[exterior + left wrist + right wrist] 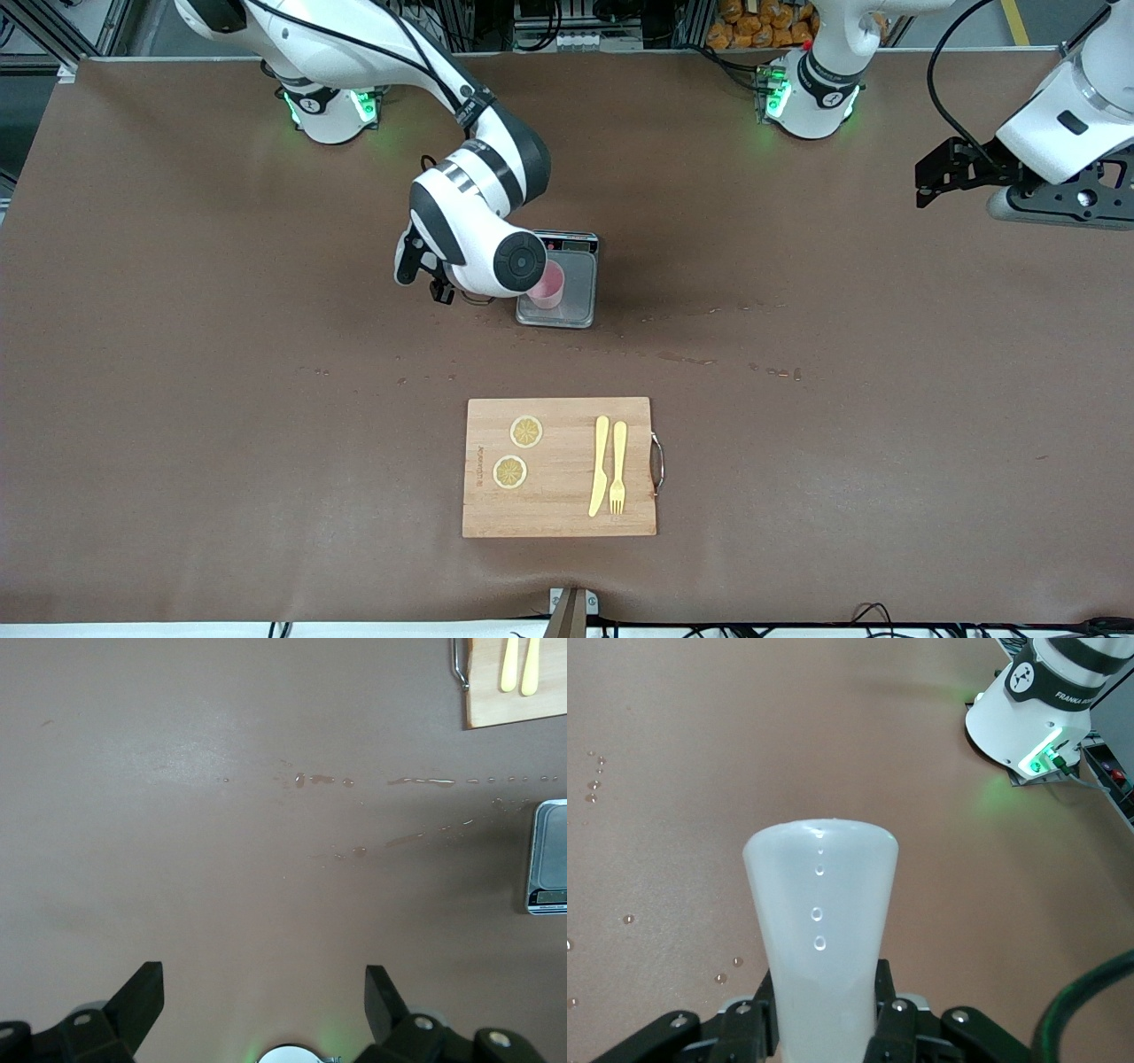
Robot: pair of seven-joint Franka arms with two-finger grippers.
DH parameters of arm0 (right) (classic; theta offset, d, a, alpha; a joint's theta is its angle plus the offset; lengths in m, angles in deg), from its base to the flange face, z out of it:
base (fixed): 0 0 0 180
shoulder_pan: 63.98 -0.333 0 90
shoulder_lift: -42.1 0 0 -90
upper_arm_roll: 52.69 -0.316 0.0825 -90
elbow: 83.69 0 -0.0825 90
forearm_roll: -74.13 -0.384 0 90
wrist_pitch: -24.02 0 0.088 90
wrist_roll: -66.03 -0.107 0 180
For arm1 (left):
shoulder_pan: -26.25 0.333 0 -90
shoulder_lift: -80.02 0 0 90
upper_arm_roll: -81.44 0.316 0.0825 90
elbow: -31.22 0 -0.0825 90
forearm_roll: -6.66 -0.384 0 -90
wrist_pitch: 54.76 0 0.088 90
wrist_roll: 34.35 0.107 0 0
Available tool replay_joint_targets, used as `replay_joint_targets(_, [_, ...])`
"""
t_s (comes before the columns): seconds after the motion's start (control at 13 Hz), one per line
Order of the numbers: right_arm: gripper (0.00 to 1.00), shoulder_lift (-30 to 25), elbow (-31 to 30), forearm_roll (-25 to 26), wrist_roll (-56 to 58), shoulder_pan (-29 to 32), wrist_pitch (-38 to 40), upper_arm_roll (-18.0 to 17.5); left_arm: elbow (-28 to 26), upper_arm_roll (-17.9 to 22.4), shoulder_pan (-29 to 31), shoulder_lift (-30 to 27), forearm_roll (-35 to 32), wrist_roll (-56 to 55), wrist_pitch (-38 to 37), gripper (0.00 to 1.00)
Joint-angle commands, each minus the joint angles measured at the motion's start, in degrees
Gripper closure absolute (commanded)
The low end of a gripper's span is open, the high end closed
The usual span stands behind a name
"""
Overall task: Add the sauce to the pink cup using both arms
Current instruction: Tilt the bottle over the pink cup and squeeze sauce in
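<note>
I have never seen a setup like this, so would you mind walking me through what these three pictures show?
Two white robot arms stand at a brown table, each ending in a two-fingered pincer. The large picture looks down from a high camera facing them; the other two come from cameras on each arm's wrist.

On the table sit a grey scale with a pink cup on it and, nearer the front camera, a wooden cutting board carrying two lemon slices, a yellow knife and a fork.

The right pincer is shut on a whitish sauce bottle, held over the cup. The left pincer waits open and empty above bare table at the left arm's end.
</note>
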Motion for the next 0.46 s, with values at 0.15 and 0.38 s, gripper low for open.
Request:
replay_joint_targets(0.15, [0.73,1.6,2.6,1.4,-0.8,-1.7,2.2,0.3,0.9,-0.5,0.4,0.1,0.0,-0.1,-1.1,0.00])
replay_joint_targets(0.38, [0.76,1.8,2.5,1.6,-0.6,-1.7,2.2,0.3,0.8,-0.5,0.4,0.2,0.0,-0.1,-1.1,0.00])
